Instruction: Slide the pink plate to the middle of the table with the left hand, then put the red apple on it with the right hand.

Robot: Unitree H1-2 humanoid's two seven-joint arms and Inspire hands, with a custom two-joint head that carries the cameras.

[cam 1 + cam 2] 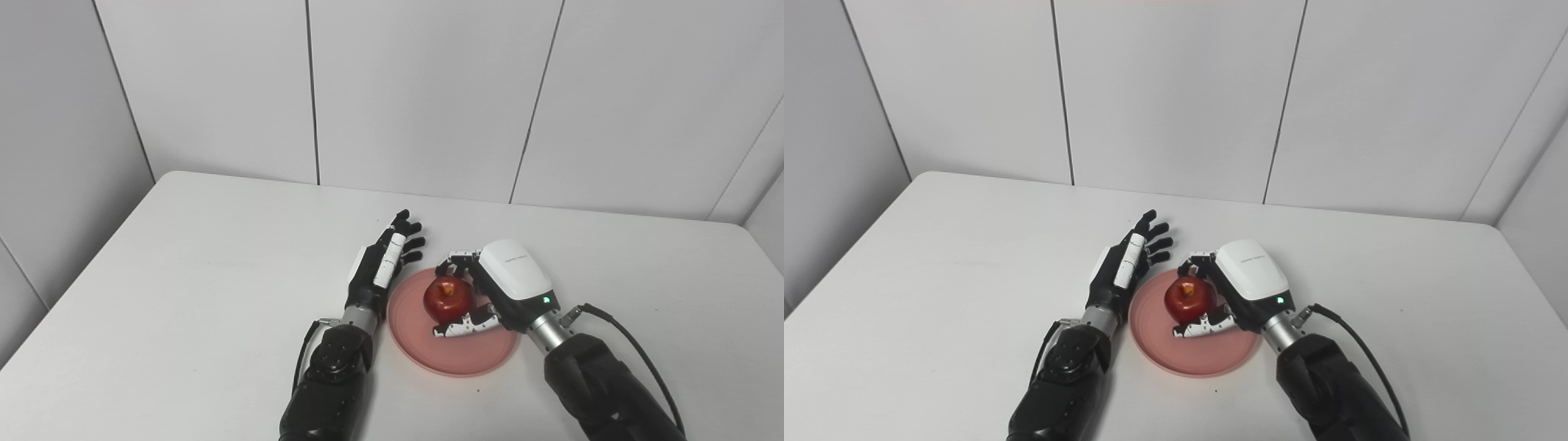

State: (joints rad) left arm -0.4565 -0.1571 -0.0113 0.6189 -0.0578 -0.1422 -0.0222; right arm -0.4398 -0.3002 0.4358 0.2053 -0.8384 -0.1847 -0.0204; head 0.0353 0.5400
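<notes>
In the left eye view the pink plate (453,355) lies near the middle of the white table (184,275), and the red apple (448,299) sits over its far half, stem end up, with the right hand (490,291) wrapped round it: fingers curl behind the fruit and the thumb lies along its near side, so the hand is grasping the apple. Whether the fruit already bears on the plate or hangs just above it cannot be told from here. The left hand (383,263) rests on its edge and released just beside the plate's left rim, fingers spread and pointing away, holding nothing. The main risk, as I judge it, is in the letting go: if the fingers open unevenly or drag as the hand pulls back, the round apple could roll across the shallow plate and off its low rim, or the light plate could be nudged off centre; the left hand so near the rim could also bump it on withdrawing. In the right eye view the same layout shows from a little to the side: the apple (1189,300) is glossy, deep red with a small yellow-orange patch about the stem hollow, smooth and unbruised where visible, and the plate (1194,355) is a plain, matte, salmon-pink disc with a slightly raised edge, its near half bare.
</notes>
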